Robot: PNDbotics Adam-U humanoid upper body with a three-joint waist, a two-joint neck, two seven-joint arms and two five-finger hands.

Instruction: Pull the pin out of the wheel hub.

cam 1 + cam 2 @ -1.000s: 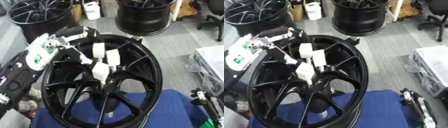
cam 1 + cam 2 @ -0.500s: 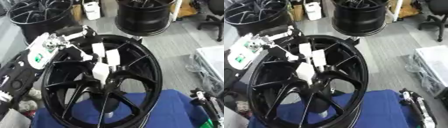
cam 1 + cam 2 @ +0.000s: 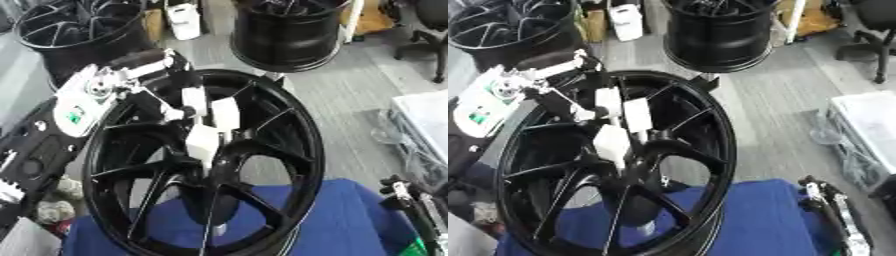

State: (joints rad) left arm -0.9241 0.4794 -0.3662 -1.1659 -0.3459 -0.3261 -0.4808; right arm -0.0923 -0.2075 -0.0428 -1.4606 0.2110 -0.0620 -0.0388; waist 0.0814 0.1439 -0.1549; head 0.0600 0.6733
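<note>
The left hand point(image 3: 206, 117) curls its fingers at the middle of the wheel hub point(image 3: 289, 145). The pin looks not yet out.

A workshop or storage floor is showing here: beyond the left hand point(image 3: 206, 127) spare black wheel rims point(image 3: 74, 30) are standing on grey flooring, a white canister point(image 3: 184, 20) is sitting between them, and an office chair point(image 3: 429, 30) is standing far right.
</note>
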